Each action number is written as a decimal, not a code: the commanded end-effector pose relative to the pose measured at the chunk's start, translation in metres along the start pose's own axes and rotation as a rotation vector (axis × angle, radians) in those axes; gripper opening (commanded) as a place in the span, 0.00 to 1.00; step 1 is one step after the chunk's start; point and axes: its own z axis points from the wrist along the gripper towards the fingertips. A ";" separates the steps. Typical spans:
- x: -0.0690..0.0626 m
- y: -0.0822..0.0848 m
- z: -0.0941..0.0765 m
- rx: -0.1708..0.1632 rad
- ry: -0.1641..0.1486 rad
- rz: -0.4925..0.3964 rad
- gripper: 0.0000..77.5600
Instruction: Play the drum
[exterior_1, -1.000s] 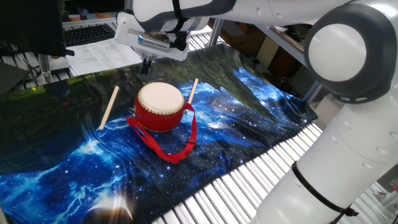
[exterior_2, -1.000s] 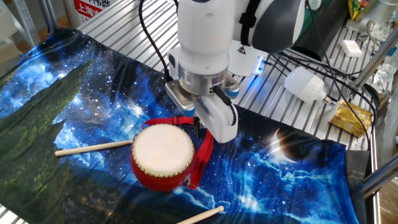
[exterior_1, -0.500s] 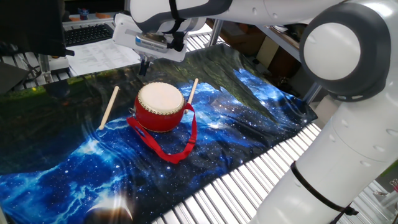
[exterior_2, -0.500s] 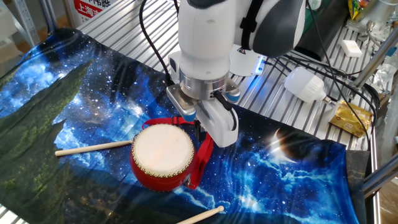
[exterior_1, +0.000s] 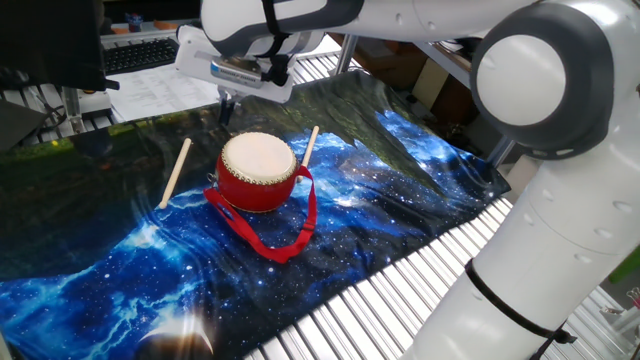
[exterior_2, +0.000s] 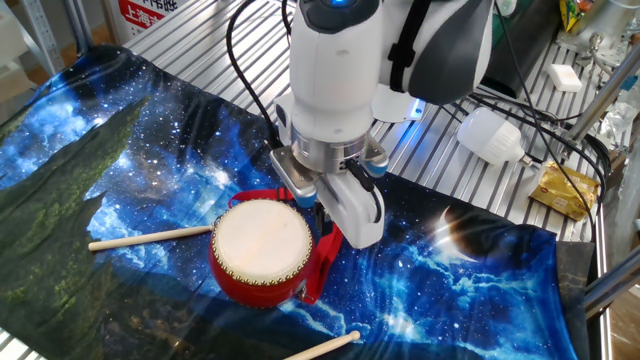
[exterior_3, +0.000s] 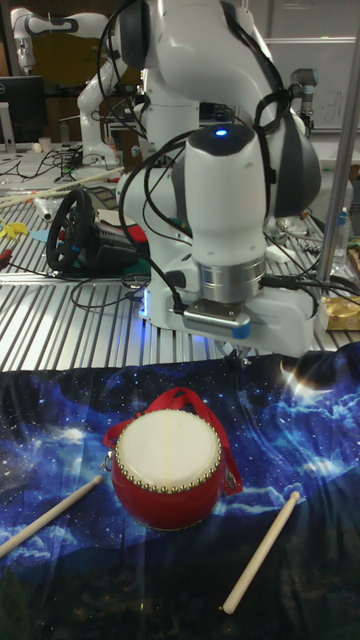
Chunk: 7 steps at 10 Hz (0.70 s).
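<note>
The drum (exterior_1: 258, 170) stands upright on a starry blue cloth (exterior_1: 400, 190), cream skin up, its red ribbon (exterior_1: 285, 245) trailing toward the front. It shows again in the other fixed view (exterior_2: 262, 250) and the tall view (exterior_3: 167, 467). My gripper (exterior_1: 225, 101) hangs just behind the drum's far rim, above the cloth, pointing down, fingers shut together and holding nothing. It also appears beside the rim in the other fixed view (exterior_2: 320, 214) and above the cloth in the tall view (exterior_3: 237, 354). One thin wooden stick (exterior_1: 176, 172) lies left of the drum, another (exterior_1: 309, 146) lies right of it.
The cloth covers a slatted metal table (exterior_1: 400, 300). Papers (exterior_1: 160, 92) and a keyboard (exterior_1: 140, 55) lie beyond the cloth's far edge. A white lamp-like object (exterior_2: 490, 135) and a yellow packet (exterior_2: 565, 190) sit by the arm's base. A steering wheel (exterior_3: 75, 230) stands behind.
The gripper has drifted slightly down and away from the drum's rim, leftward in the one fixed view. Drum and sticks have not moved.
</note>
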 end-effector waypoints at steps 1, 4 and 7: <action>-0.017 0.033 0.019 0.011 -0.018 0.023 0.00; -0.021 0.039 0.024 0.017 -0.020 0.022 0.00; -0.027 0.048 0.032 0.022 -0.021 0.021 0.00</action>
